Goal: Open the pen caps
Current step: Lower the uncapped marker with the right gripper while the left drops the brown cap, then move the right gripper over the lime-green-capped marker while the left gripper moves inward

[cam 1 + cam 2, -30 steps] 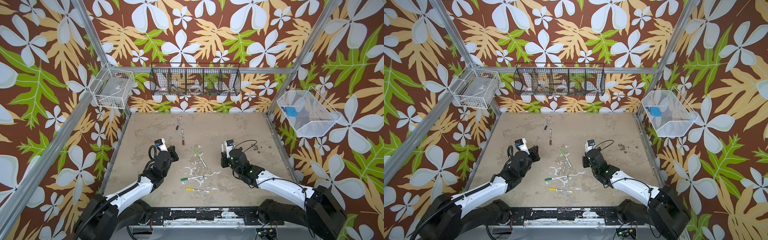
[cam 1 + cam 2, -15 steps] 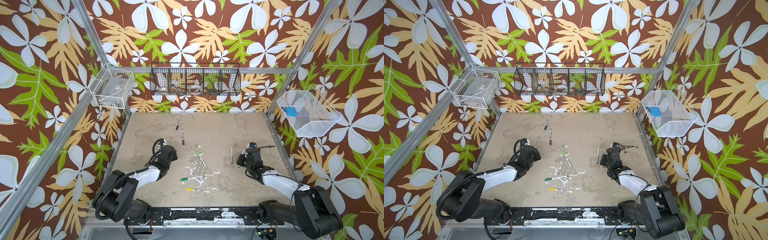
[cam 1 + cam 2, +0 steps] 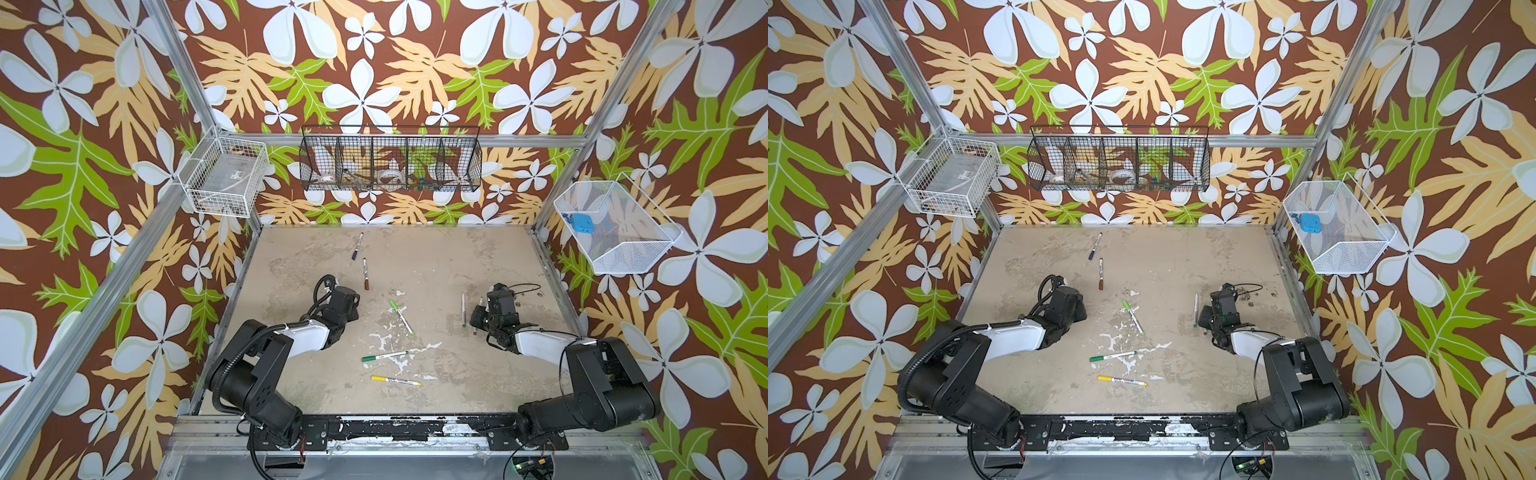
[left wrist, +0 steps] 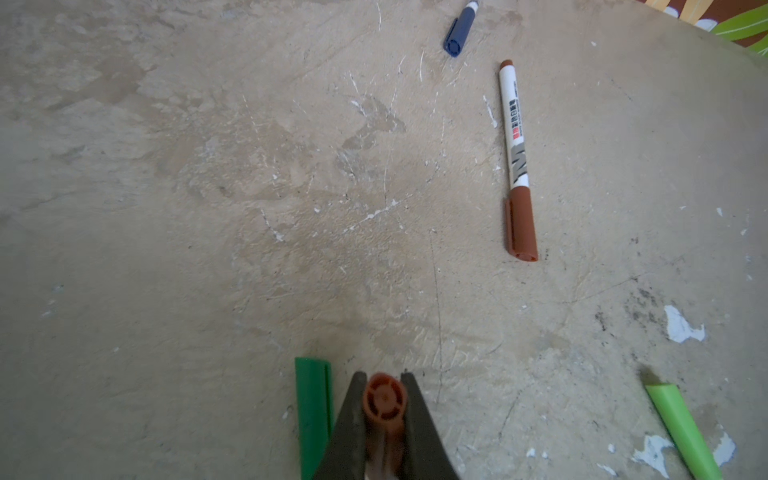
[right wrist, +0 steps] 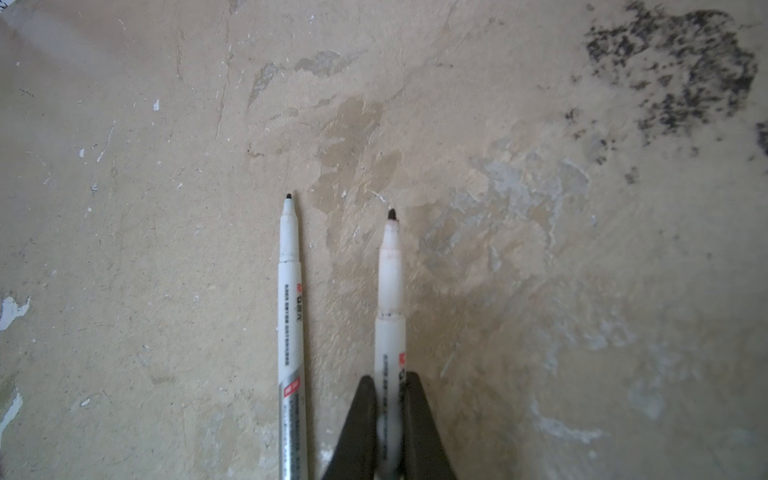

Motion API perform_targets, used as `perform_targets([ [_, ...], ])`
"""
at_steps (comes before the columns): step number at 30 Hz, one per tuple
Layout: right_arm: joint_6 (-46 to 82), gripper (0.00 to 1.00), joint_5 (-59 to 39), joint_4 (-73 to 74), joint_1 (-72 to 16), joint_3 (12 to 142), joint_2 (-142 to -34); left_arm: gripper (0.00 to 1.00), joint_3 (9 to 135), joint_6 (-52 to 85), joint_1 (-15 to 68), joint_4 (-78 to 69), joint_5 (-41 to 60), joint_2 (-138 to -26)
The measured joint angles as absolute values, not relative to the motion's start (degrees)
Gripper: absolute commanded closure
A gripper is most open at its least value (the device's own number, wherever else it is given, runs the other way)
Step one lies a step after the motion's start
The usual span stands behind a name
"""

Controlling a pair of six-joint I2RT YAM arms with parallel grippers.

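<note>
My left gripper [image 4: 384, 409] is shut on a brown pen cap [image 4: 384, 399], seen end-on, low over the table. A loose green cap [image 4: 312, 415] lies right beside it. Ahead lie a brown-capped pen [image 4: 514, 162] and a blue cap [image 4: 457, 29]. My right gripper [image 5: 388, 386] is shut on an uncapped marker [image 5: 389, 282], its dark tip bare. A second uncapped marker [image 5: 289, 332] lies parallel beside it. In both top views the left gripper [image 3: 347, 299] [image 3: 1073, 305] and the right gripper [image 3: 478, 320] [image 3: 1207, 320] sit low at mid-table.
Capped pens lie between the arms: light green [image 3: 401, 311], green [image 3: 384, 356], yellow [image 3: 395, 380]. A black wire basket [image 3: 390, 164] hangs on the back wall, white baskets at the left [image 3: 224, 183] and right [image 3: 615, 228]. The tabletop [image 3: 436, 257] is scuffed.
Both arms have dropped from a raised pose down to the table. The right gripper has moved right with its marker, ending next to the lying uncapped marker. The left gripper kept its cap.
</note>
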State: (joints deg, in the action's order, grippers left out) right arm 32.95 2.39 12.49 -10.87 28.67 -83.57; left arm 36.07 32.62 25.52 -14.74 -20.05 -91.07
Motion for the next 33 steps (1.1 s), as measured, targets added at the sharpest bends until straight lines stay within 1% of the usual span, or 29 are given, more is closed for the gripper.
perform_targets([
  [3,32.9,0.85,2.6,12.4,-10.9,28.9,-84.2,0.98,37.6,32.4,25.5,-13.5,-20.0,-93.2],
  [5,32.9,0.81,2.9,12.4,-10.8,29.1,-84.6,0.98,38.5,32.2,25.5,-12.5,-19.9,-94.6],
  [7,32.9,0.70,2.9,12.4,-10.8,29.2,-84.8,0.98,39.2,31.8,25.5,-12.4,-19.8,-95.5],
  [8,32.8,0.67,2.9,12.4,-10.8,29.2,-84.7,0.98,39.4,31.8,25.5,-12.4,-19.9,-95.7],
  [10,32.7,0.62,2.7,12.4,-10.8,28.8,-83.4,0.96,39.6,31.7,25.4,-12.5,-19.9,-96.0],
  [12,32.6,0.61,2.6,12.5,-10.8,28.0,-81.0,0.93,39.8,31.6,25.4,-12.8,-20.0,-96.4],
  [14,32.5,0.60,2.7,12.8,-10.8,26.9,-78.4,0.86,40.1,31.6,25.3,-13.0,-20.1,-96.8],
  [16,32.4,0.61,2.9,13.3,-10.9,25.7,-75.4,0.82,40.5,31.6,25.3,-13.1,-20.1,-97.3],
  [20,31.9,0.62,3.2,13.8,-12.5,23.8,-69.6,0.80,40.7,31.4,25.3,-12.7,-20.1,-97.8],
  [23,30.2,0.62,5.0,13.9,-15.9,23.6,-66.1,0.78,40.8,31.4,25.3,-12.7,-20.1,-97.8],
  [26,28.0,0.57,6.4,13.9,-18.9,23.7,-63.9,0.76,40.8,31.4,25.3,-12.7,-19.8,-97.8],
  [28,26.6,0.55,7.1,14.0,-20.8,23.7,-63.0,0.73,40.7,31.4,25.3,-12.3,-19.4,-97.3],
  [31,24.9,0.55,6.3,15.2,-24.1,24.0,-62.4,0.65,38.2,30.7,25.6,-12.8,-17.8,-93.3],
  [33,23.5,0.56,5.1,16.5,-26.4,24.2,-62.5,0.61,34.4,29.8,26.4,-15.2,-16.4,-87.5],
])
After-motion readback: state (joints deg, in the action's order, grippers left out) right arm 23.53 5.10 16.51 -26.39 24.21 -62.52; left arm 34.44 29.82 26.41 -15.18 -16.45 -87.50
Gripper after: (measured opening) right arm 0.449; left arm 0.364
